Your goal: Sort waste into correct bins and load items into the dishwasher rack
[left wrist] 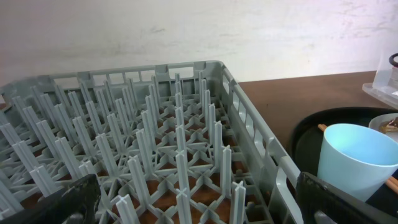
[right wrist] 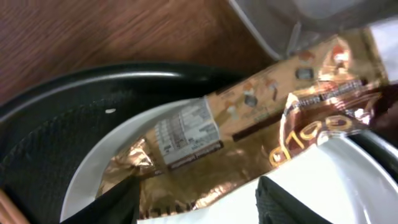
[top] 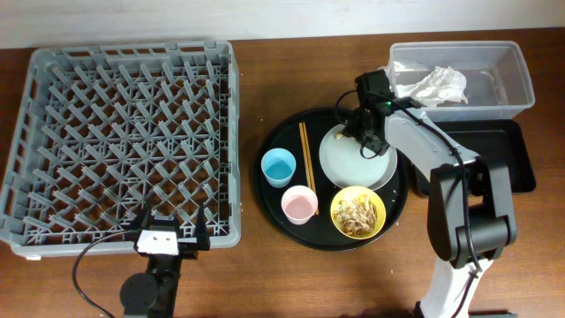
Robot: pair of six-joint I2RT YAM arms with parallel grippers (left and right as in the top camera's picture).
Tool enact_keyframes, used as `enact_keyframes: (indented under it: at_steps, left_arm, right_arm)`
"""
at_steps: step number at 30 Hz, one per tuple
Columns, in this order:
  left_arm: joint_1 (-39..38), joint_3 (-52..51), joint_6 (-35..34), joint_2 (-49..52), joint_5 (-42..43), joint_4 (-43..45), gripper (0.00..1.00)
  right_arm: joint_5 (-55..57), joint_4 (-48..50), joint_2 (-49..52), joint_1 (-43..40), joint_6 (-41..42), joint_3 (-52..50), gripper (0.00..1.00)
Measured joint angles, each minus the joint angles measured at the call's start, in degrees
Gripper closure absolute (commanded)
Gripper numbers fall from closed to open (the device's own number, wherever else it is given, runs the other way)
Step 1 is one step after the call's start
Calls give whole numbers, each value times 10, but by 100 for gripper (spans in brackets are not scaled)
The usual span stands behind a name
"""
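Observation:
The grey dishwasher rack (top: pixel 132 49) fills the left and holds nothing; it also fills the left wrist view (left wrist: pixel 186 124). On a round black tray (top: pixel 267 193) stand the white plate (top: pixel 353 163), light-blue cup (top: pixel 278 166), pink cup (top: pixel 299 204), chopsticks (top: pixel 305 155) and a yellow bowl (top: pixel 337 208) of food scraps (top: pixel 357 215). The white napkin (top: pixel 437 84) lies in the clear tub (top: pixel 521 71). My right gripper (top: pixel 366 132) is open low over the plate (right wrist: pixel 87 177), its fingers (right wrist: pixel 202 205) either side of the brown-gold wrapper (right wrist: pixel 249 124). My left gripper (top: pixel 168 231) is open and empty (left wrist: pixel 199 205) at the rack's front edge.
The shallow black tray (top: pixel 508 159) lies at the right, below the tub and partly under my right arm. The blue cup (left wrist: pixel 354 155) shows just right of the rack wall in the left wrist view. The tub's corner (right wrist: pixel 280 25) is close above the wrapper.

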Motion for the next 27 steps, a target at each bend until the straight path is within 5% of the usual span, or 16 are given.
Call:
enact_keyframes:
  at_steps: [2,6,13,17,22,27]
  left_arm:
    - [0,0,0,0,0,0,0]
    - [0,0,0,0,0,0,0]
    - [0,0,0,0,0,0,0]
    - [0,0,0,0,0,0,0]
    - [0,0,0,0,0,0,0]
    - [0,0,0,0,0,0,0]
  right_arm:
    - [4,6,8,0,-2,0,52]
    - [12,14,15,0,-10,0,96]
    - [10,10,15,0,-63,0,96]
    - [-73,-76,5,0,-123,7,96]
    - [-113,-119,-150,-6,-149,26,96]
    - [-19,-11,-250,-105,-120,38,96]
